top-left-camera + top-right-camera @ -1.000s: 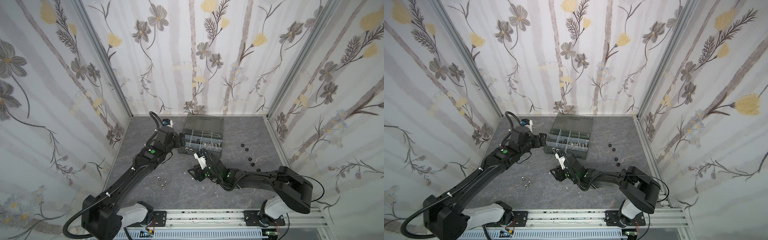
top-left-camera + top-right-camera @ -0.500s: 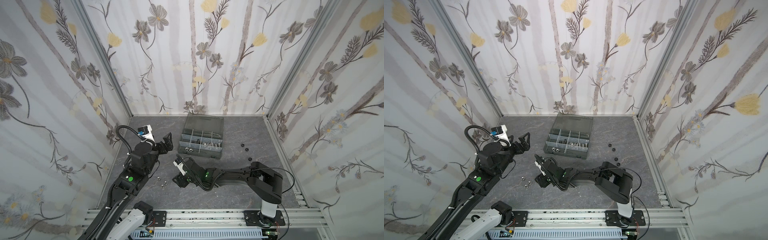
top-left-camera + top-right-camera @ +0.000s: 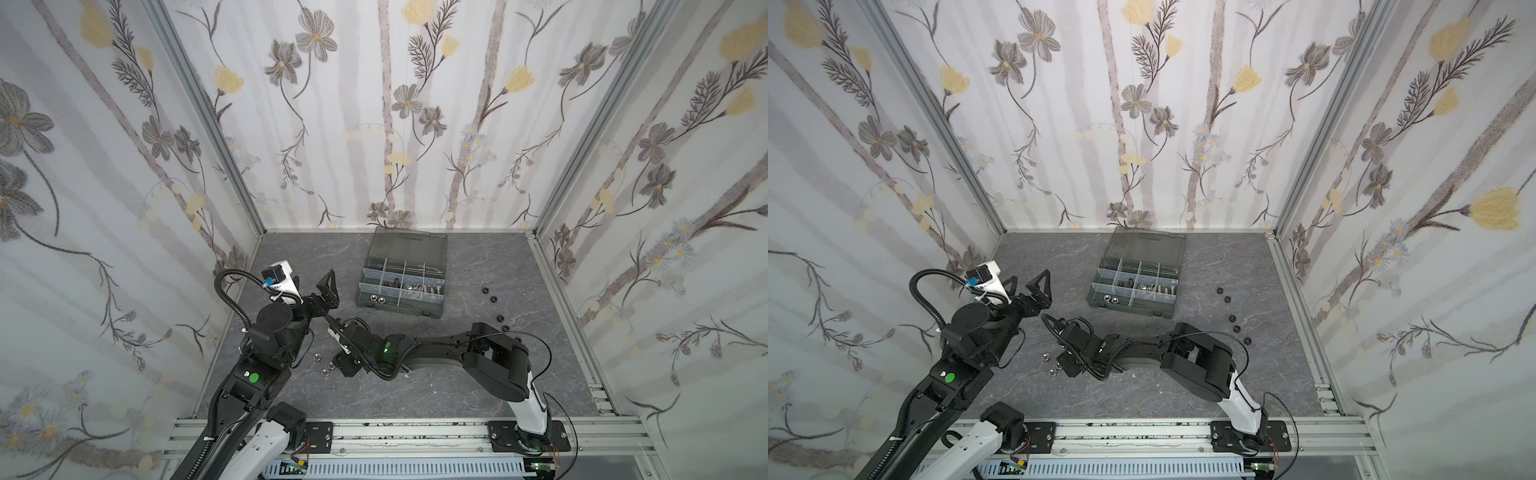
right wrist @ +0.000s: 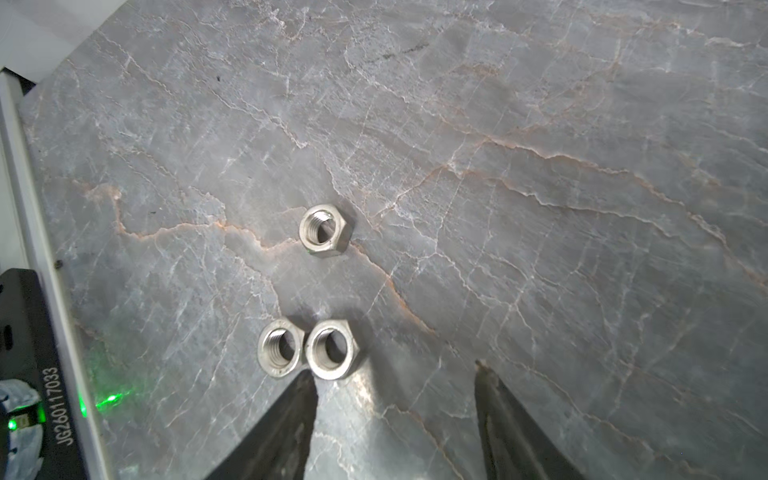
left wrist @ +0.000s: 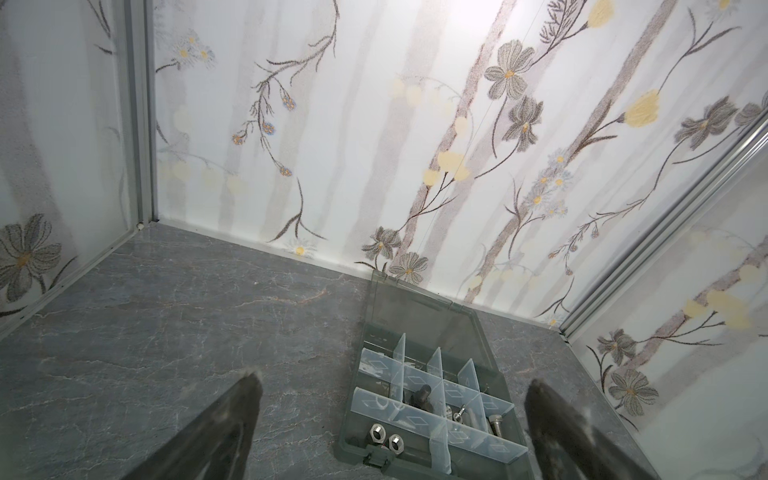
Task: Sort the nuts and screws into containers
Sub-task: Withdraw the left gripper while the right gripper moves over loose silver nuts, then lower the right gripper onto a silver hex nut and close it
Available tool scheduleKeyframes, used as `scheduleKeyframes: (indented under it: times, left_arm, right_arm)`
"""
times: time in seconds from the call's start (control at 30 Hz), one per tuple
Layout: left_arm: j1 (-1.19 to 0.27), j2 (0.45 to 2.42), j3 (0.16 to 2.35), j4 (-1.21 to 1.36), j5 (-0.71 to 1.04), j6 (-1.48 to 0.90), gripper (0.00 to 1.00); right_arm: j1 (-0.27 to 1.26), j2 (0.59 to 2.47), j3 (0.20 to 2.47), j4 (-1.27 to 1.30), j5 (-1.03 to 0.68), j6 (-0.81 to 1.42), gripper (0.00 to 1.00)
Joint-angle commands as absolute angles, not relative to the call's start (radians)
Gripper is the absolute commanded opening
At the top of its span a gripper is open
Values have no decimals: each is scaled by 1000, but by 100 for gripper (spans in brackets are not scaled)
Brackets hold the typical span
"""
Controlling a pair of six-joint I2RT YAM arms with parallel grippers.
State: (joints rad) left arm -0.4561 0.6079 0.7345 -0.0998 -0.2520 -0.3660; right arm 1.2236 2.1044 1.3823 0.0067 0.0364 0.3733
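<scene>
A grey marbled tabletop [image 3: 457,386] lies between flowered walls. In both top views the organizer case [image 3: 399,309] sits toward the back wall with its smoky lid [image 3: 409,245] thrown open, so the compartments can be dropped into. Off the case's right side trails a loose line of black nuts [image 3: 493,298]. Off its front-left corner lie three silver nuts [image 3: 1045,355]. The right gripper [image 3: 1064,358] reaches across to those three, low over the table, jaws part-way apart and empty, apparently lining up a pick. The left gripper [image 3: 1025,284] hangs raised just left of the case, spread wide and carrying nothing, probably to stay out of the other arm's way.

The left wrist view looks between the wide fingers [image 5: 232,424] at the case. Two sorted nuts [image 5: 376,434] sit in its front-left compartment, and screws [image 5: 494,424] lie in the row behind.

In the right wrist view two of the silver nuts touch each other just off one fingertip [image 4: 305,380], outside the gap, and the third lies apart. The jaws would need a sideways shift to straddle one, and closing could nudge its neighbour.
</scene>
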Motion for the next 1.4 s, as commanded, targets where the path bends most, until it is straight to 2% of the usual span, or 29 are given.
scheduleKeyframes:
  times: [0.0,0.87,1.03,1.37]
  left_arm:
    - [-455,603,751,-65,-218,-354,99]
    - [-455,594,738,-61,-163,-353,100]
    - [-454,594,736,-62,-166,-354,100]
    - [-454,601,733,-61,-170,-350,100]
  right_arm:
    - [1226,2131,1417,-36,68,355,60]
    - [1248,2227,1550,-107,76,347,60]
    - [1248,2232,1560,-129,100,336,54]
    - [1241,2230,1560,-155,157,333,33]
